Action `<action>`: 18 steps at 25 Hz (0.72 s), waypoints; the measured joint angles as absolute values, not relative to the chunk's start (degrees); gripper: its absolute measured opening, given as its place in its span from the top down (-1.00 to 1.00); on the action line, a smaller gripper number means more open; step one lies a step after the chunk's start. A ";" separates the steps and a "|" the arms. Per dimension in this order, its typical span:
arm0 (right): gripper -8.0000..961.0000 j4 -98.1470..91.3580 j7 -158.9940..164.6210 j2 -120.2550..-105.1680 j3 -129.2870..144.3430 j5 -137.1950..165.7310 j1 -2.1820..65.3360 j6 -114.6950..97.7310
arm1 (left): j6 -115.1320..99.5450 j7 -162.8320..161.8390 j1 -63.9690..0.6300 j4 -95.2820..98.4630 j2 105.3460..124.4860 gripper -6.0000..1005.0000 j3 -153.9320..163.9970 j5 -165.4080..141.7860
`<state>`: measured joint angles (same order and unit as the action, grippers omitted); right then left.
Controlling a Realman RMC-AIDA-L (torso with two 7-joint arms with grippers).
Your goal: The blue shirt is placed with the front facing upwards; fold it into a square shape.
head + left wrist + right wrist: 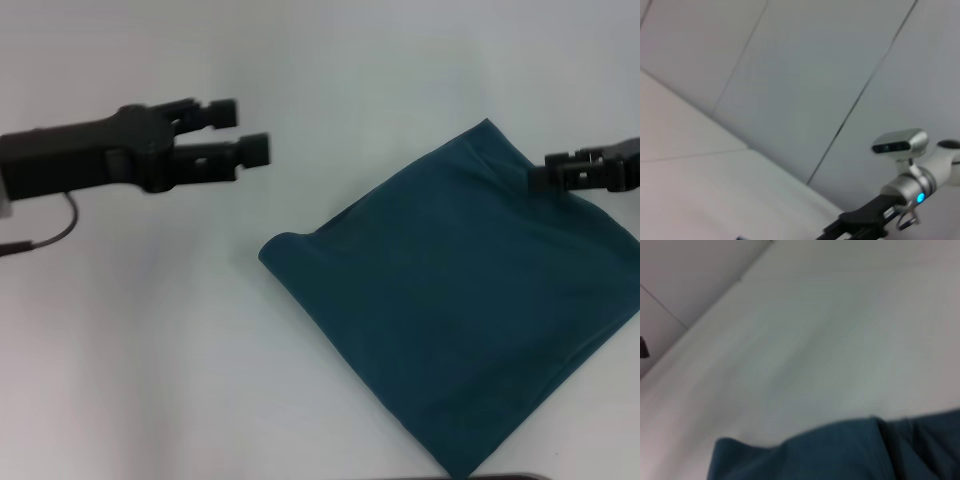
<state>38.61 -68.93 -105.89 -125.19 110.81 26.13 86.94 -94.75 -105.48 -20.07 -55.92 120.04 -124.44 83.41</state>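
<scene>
I see a plain white counter (150, 340) ahead of me. The blue shirt (460, 300) lies folded into a rough square on my right half, turned like a diamond, plain teal side up. My left arm reaches in level from the left, its left tool (245, 132) hanging above bare counter well apart from the cloth, fingers apart. My right arm comes in from the right edge; the right tool (540, 178) sits over the shirt's far right edge, and I cannot tell whether it is apart or together.
</scene>
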 joint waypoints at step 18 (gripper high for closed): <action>-0.28 37.79 -61.18 -107.02 -127.21 121.09 27.36 84.83 | -96.60 -100.38 -18.43 -50.80 120.16 -0.86 -132.16 79.20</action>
<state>37.79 -61.18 -107.02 -127.21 121.09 27.36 84.83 -96.60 -100.38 -18.43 -50.80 120.16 -132.16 79.20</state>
